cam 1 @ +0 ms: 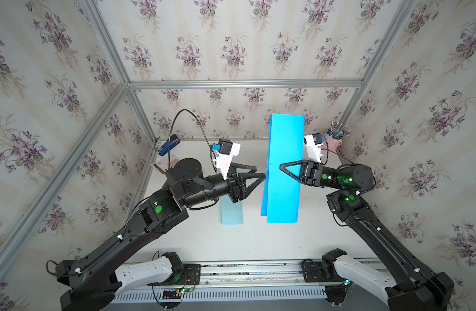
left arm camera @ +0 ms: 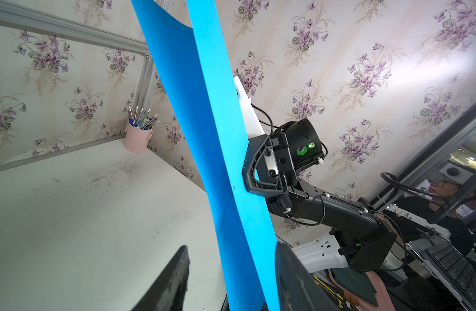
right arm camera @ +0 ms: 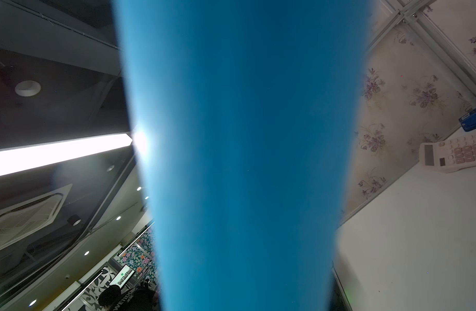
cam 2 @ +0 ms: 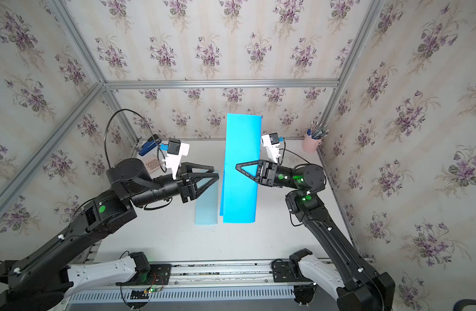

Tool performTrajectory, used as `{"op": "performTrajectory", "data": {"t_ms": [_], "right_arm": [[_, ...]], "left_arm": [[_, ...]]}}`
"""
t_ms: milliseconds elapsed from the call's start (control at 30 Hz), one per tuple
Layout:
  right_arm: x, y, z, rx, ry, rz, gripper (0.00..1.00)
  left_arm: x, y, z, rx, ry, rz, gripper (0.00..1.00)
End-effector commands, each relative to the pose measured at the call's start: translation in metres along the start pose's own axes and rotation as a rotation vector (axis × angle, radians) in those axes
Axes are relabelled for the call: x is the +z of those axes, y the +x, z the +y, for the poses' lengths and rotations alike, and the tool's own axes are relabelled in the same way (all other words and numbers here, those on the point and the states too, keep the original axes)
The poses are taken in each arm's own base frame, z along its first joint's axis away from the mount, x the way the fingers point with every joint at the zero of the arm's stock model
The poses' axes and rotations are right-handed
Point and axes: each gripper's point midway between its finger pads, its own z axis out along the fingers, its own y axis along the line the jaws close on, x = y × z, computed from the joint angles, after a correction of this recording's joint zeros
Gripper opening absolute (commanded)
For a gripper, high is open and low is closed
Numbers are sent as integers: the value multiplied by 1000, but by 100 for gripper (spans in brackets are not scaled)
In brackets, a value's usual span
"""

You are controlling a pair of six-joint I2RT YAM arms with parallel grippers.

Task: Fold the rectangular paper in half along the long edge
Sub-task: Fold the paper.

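Here, one blue paper (cam 1: 282, 194), doubled into two layers, sits pinched in the right jaws; left jaws spread just beside it.

Only one scrap I can read, pale capitals, roughly WEIIDO, across a dark top (right arm camera: 125, 297) on a person outside the cell, in my right wrist view, calculator (right arm camera: 455, 156) keys too small, stapler (right arm camera: 473, 118) label blurred.

The blue paper (cam 1: 282, 150) is hanging in the air above the white surface (cam 1: 258, 242). It is doubled lengthwise, with its two layers gaping slightly at the near end and its long edges running front to back.
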Motion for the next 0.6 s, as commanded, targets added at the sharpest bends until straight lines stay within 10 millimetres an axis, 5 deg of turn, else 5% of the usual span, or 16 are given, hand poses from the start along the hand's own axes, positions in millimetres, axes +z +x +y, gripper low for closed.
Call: {"op": "performTrajectory", "data": {"t_ms": [0, 567], "right_arm": [[1, 2, 15, -34, -43, 17, 25], [8, 10, 0, -23, 15, 29, 26]], "left_arm": [[3, -3, -8, 12, 45, -8, 54], [15, -1, -7, -16, 65, -1, 55]]}}
